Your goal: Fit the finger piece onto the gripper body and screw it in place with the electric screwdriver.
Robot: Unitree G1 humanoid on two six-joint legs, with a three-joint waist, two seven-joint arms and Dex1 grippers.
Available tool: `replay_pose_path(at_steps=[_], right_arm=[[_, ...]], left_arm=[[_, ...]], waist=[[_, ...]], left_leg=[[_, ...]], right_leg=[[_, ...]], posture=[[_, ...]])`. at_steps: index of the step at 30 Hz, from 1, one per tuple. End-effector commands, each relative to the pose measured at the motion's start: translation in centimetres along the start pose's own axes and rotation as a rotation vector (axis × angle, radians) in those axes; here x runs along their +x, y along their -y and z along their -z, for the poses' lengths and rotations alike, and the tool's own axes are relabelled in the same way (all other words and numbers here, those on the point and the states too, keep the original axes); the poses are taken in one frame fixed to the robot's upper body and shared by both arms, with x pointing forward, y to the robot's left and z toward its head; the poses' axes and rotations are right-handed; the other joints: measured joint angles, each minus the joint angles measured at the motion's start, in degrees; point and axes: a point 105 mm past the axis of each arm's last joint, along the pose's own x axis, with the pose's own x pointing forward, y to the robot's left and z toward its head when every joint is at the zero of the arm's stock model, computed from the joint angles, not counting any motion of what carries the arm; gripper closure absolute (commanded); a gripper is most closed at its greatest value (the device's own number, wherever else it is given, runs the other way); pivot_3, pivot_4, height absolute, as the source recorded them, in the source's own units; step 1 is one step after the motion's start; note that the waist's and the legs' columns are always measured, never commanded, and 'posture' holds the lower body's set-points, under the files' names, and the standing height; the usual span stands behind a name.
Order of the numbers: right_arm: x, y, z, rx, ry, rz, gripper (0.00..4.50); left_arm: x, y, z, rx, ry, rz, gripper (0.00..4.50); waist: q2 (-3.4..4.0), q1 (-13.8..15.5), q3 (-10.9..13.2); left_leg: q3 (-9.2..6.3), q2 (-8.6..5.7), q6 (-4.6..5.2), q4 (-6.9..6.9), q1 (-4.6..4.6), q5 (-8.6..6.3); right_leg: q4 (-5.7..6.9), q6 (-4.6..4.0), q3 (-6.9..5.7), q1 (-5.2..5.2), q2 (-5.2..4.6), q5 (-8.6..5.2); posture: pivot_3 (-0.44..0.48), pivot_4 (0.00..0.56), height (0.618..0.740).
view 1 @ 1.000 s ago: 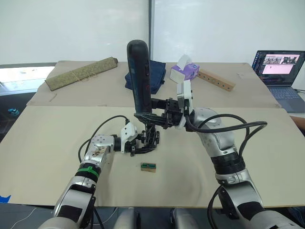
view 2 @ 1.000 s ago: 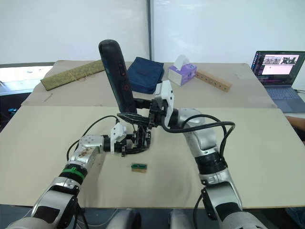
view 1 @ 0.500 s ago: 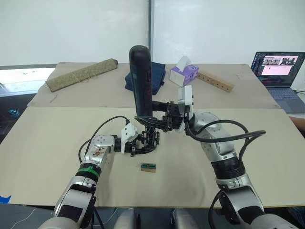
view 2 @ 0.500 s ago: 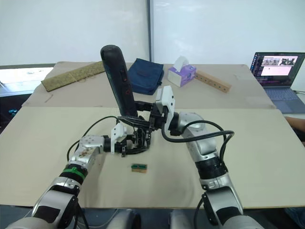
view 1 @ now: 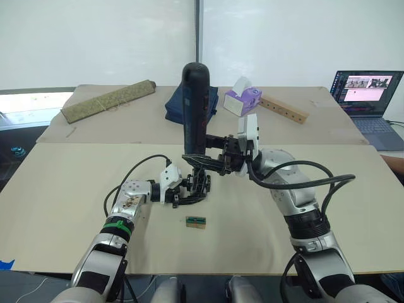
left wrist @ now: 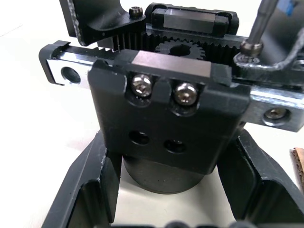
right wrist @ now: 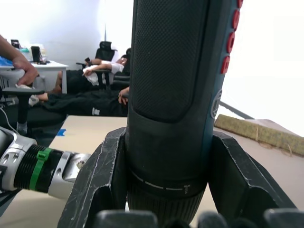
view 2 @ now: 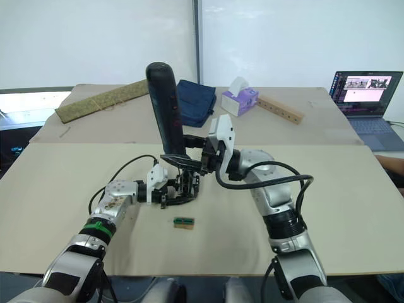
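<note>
The gripper body point(view 1: 194, 188) is a small black assembly standing on the beige table point(view 1: 63, 189). My left gripper point(view 1: 184, 194) is shut on its round base point(left wrist: 161, 175), one finger point(left wrist: 83, 194) on each side. The electric screwdriver point(view 1: 195, 107) stands nearly upright over it, with my right gripper point(view 1: 207, 161) shut on its lower barrel point(right wrist: 166, 156). In the left wrist view its metal bit point(left wrist: 260, 21) rests on a screw head point(left wrist: 250, 47) at the end of the toothed rail. I cannot tell the finger piece apart from the rest of the black assembly.
A small green-and-tan block point(view 1: 196, 220) lies just in front of the assembly. At the back of the table are a rolled mat point(view 1: 107, 99), a dark blue bag point(view 2: 192, 101), a tissue box point(view 1: 243, 96), a wooden bar with holes point(view 1: 284, 107) and a laptop point(view 1: 369, 95).
The screwdriver has swung from a leftward lean to nearly upright, its top moving right and slightly down. My right wrist has shifted with it. The left gripper and the assembly have stayed put.
</note>
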Motion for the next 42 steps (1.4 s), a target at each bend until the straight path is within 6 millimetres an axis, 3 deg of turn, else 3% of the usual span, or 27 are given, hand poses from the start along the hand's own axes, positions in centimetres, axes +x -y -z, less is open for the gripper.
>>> replay_pose_path(at_steps=[1, 6, 14, 26, 31, 42], right_arm=[[-1.6, -0.1, 4.6, 0.126, -0.176, 0.038, 2.55], [-0.7, -0.2, 4.6, 0.117, -0.166, 0.036, 2.55], [-0.1, -1.9, 5.2, 0.133, -0.207, -0.031, 2.55], [0.5, -0.9, 4.9, 0.117, -0.203, 0.004, 2.55], [1.0, -0.6, 2.6, 0.07, -0.108, -0.016, 2.55], [1.6, -0.5, -5.7, -0.095, 0.139, -0.115, 2.55]], left_arm=[[-0.2, 0.4, 0.0, 0.012, 0.004, 0.027, 2.18], [-0.2, 0.3, -0.1, 0.012, 0.007, 0.022, 2.18], [0.0, 0.5, 0.1, 0.006, 0.007, 0.024, 2.18], [0.1, 0.6, 0.2, -0.001, 0.008, 0.021, 2.18], [-0.1, 0.7, 0.5, -0.005, 0.005, 0.021, 2.18], [-0.2, 1.0, 1.0, -0.012, -0.019, 0.026, 2.18]], waist=[[0.0, -0.03, 0.0], [0.0, -0.2, 0.0], [0.0, -0.24, 0.0], [0.0, -0.2, 0.0], [0.0, -0.25, 0.0], [0.01, -0.2, 0.1]], left_leg=[[0.0, 0.0, 0.0, -0.01, 0.04, 0.0], [0.0, 0.03, 0.08, -0.13, 0.57, -0.06], [-0.01, 0.06, 0.1, -0.14, 0.62, -0.08], [-0.01, 0.05, 0.1, -0.14, 0.61, -0.08], [-0.01, 0.06, 0.11, -0.15, 0.62, -0.08], [-0.03, 0.06, 0.11, -0.14, 0.38, -0.08]], right_leg=[[-0.01, 0.0, 0.0, 0.04, 0.0, 0.0], [-0.2, 0.0, -0.01, 0.63, 0.07, -0.02], [-0.23, 0.0, -0.01, 0.69, 0.05, -0.03], [-0.25, 0.0, -0.01, 0.69, 0.03, -0.03], [-0.26, 0.0, -0.01, 0.69, 0.04, -0.03], [-0.29, 0.0, -0.02, 0.49, -0.01, -0.03]], posture=[[0.0, 0.15, 0.74], [0.0, 0.15, 0.74], [0.0, 0.15, 0.74], [0.0, 0.15, 0.74], [0.0, 0.15, 0.74], [0.0, 0.15, 0.74]])
